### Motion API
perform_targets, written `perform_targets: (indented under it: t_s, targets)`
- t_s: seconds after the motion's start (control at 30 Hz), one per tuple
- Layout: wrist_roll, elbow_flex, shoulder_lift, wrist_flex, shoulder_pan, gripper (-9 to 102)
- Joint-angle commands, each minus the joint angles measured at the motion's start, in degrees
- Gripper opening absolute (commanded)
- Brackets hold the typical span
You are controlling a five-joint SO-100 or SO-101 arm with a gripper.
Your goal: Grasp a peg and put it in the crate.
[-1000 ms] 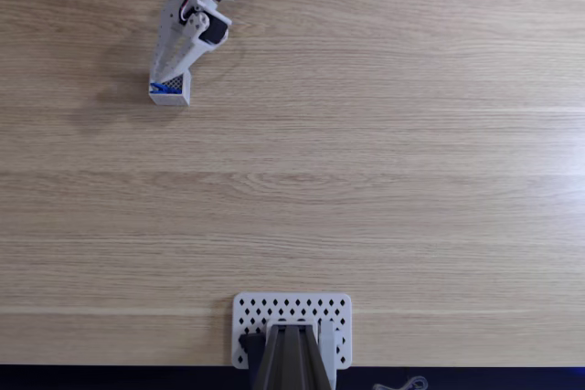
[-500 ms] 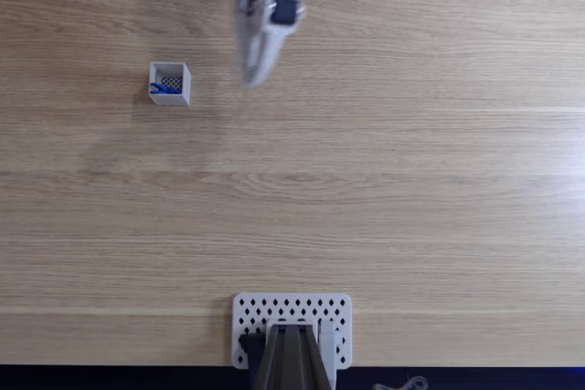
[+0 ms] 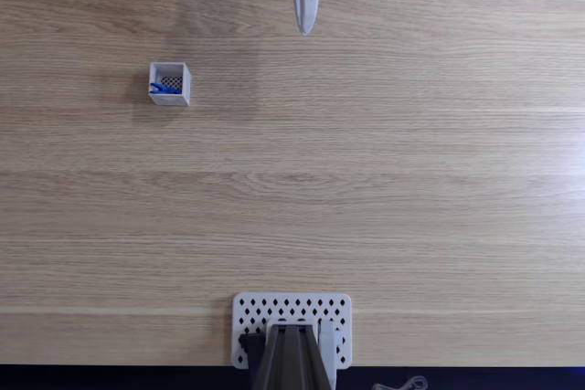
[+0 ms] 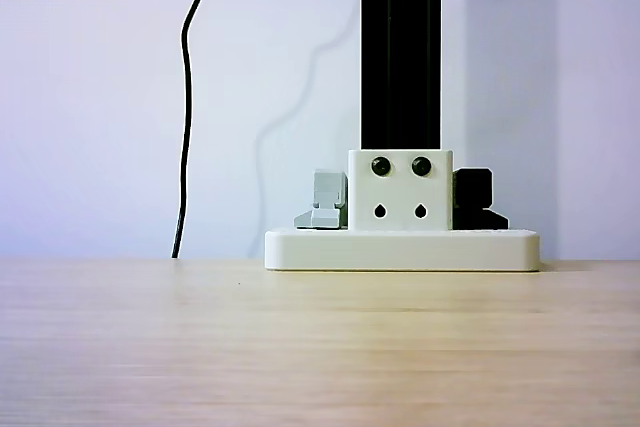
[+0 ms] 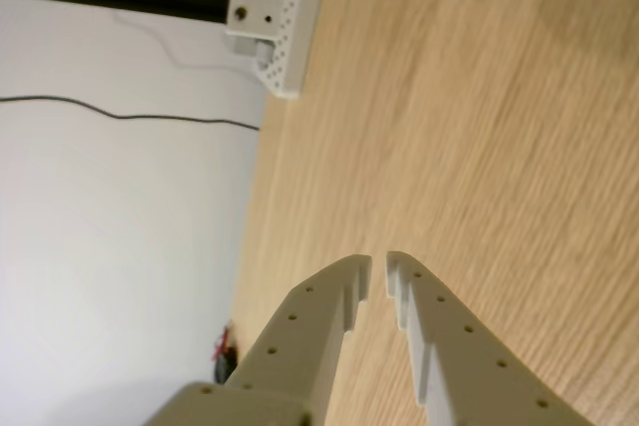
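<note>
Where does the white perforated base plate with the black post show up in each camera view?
Fixed view: white perforated plate at bottom centre, at the table's near edge.
Other view: plate seen edge-on, centre right, under the black post.
Wrist view: plate at top, left of centre, lying sideways.
Shared landmark: the black post.

No readable text, labels, brand names, numbers or signs are showing in any of the views.
</note>
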Motion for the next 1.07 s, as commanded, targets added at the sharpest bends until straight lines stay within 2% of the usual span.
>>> perform_targets:
  t_s: [0.0, 0.27, 0.47, 1.03]
  targets:
    - [3.8, 4.2, 8.4, 0.8, -0.5, -1]
    - [13.5, 3.9, 8.1, 6.1, -0.4, -1]
    - [14.4, 3.9, 8.1, 9.4, -0.4, -1]
    - [14.5, 3.8, 8.1, 11.8, -0.5, -1]
